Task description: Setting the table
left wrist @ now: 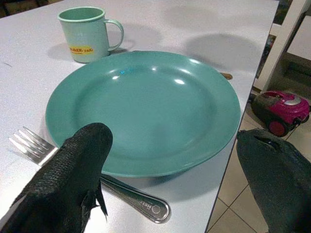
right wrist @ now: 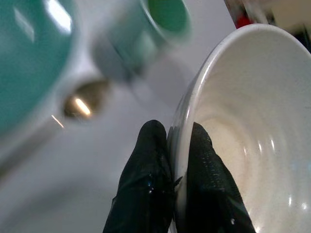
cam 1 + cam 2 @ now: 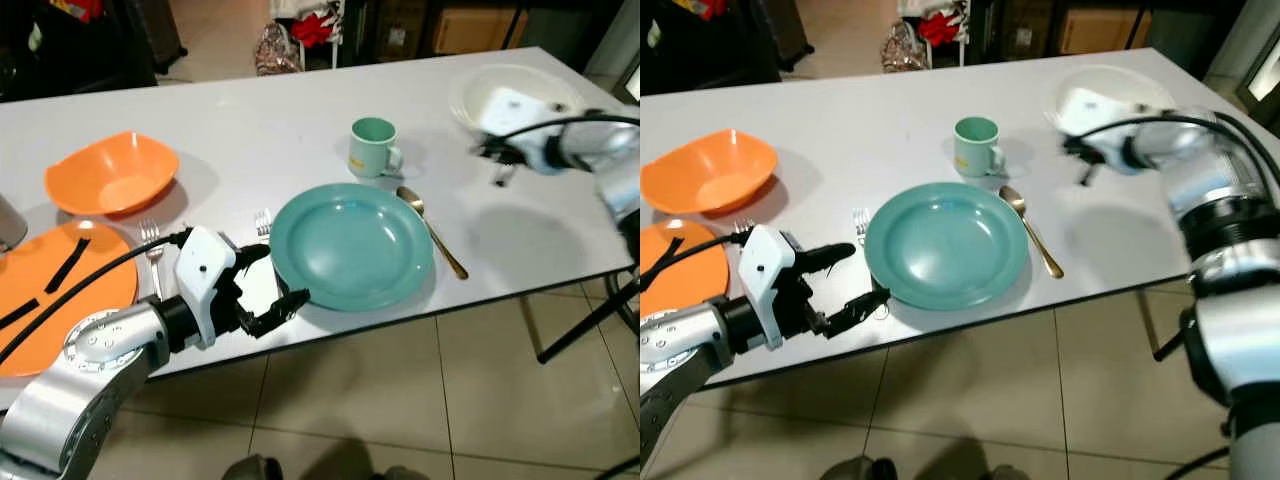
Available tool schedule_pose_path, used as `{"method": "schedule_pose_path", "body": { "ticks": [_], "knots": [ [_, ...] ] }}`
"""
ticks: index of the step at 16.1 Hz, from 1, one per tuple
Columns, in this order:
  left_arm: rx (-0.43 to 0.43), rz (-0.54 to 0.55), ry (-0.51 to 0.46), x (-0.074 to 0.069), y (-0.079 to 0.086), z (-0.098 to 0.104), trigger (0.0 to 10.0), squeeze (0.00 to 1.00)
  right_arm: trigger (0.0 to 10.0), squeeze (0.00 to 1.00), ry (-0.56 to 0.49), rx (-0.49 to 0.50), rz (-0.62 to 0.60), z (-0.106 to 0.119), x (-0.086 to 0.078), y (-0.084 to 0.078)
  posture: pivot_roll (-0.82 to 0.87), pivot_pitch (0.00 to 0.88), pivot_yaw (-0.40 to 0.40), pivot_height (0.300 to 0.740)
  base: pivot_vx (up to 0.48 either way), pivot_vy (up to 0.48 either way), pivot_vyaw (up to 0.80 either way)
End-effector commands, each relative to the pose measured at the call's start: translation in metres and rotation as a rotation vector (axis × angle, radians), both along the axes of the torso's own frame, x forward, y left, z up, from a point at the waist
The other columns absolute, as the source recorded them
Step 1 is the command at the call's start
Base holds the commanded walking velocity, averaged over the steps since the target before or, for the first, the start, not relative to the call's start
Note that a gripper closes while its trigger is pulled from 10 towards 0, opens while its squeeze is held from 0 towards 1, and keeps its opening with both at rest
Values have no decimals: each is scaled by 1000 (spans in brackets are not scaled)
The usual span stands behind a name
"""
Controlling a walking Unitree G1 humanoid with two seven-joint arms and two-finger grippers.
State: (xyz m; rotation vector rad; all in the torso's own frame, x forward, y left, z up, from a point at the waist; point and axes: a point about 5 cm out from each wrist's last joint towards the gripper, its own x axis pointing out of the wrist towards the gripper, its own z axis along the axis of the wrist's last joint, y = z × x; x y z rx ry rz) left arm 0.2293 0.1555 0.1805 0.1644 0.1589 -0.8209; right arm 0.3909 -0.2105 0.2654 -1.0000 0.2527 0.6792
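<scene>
Two grippers at work over a white table (image 3: 250, 130). Nearest, at the front edge: left gripper (image 3: 268, 287), fingers spread wide with nothing between them, hovering just off the near-left rim of the teal plate (image 3: 352, 245). Seen from the left wrist, black fingertips (image 1: 80, 160) framing that plate, with a silver fork (image 1: 97, 182) lying beside it, handle end tucked close under the rim, tines pointing away. Further left on the table: a second fork (image 3: 152, 250) just beside an orange plate (image 3: 60, 290), black strips lying across that plate. Behind those, an orange bowl (image 3: 110, 172), well apart from the teal plate.

Right of the teal plate, close alongside: a gold spoon (image 3: 432, 232), bowl end toward the far side. Just beyond the plate's far rim, a pale green mug (image 3: 374, 147), upright, handle to the right, yellow label on its side.

Farther off, near the far right corner: right gripper (image 3: 1080, 160) pinched tight on the rim of a white bowl (image 3: 515, 100). From the right wrist, one black finger (image 2: 150, 165) outside the wall, the other inside, rim clamped between them, picture blurred. Bowl lifted off the table. Tiled floor (image 3: 400, 400) below the front edge.
</scene>
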Motion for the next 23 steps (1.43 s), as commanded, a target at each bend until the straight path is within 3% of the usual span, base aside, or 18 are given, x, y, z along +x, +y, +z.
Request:
{"method": "schedule_pose_path", "body": {
  "ticks": [1, 2, 3, 5, 11, 15, 16, 17, 18, 23],
  "knots": [
    [4, 8, -22, -1, 2, 5, 10000, 0, 0, 0, -24, 39, 73, 13, -3, 13, -93, 80, 13, 740, 0, 0, 0],
    [6, 11, -25, 0, 4, 6, 10000, 0, 0, 0, 6, 103, 197, 14, -14, 33, -91, 81, 14, 740, 0, 0, 0],
    [9, 17, -27, 0, 5, 6, 10000, 0, 0, 0, 47, 102, 328, 9, -31, 55, -91, 81, 14, 740, 0, 0, 0],
    [10, 16, -26, 0, 5, 6, 10000, 0, 0, 0, 100, 68, 416, -6, -46, 71, -91, 81, 14, 740, 0, 0, 0],
    [12, 9, -27, 2, 5, 7, 10000, 0, 0, 0, 212, 55, 497, -44, -74, 96, -91, 84, 22, 740, 0, 0, 0],
    [16, 0, -25, 2, 2, 6, 10000, 0, 0, 0, 229, -51, 532, -67, -80, 103, -91, 86, 21, 740, 0, 0, 0],
    [16, -1, -25, 2, 2, 5, 10000, 0, 392, 0, 219, -77, 529, -69, -79, 103, -91, 86, 21, 740, 0, 0, 0],
    [17, -2, -24, 2, 2, 5, 10000, 0, 1882, 0, 210, -108, 529, -71, -79, 102, -91, 86, 21, 740, 0, 0, 0],
    [17, -2, -24, 2, 2, 5, 10000, 0, 10000, 0, 209, -120, 529, -73, -79, 101, -90, 91, 18, 740, 0, 0, 0],
    [18, -1, -23, 2, 2, 4, 10000, 0, 10000, 0, 231, -149, 532, -83, -81, 101, -90, 90, 19, 740, 0, 0, 0]
  ]
}}
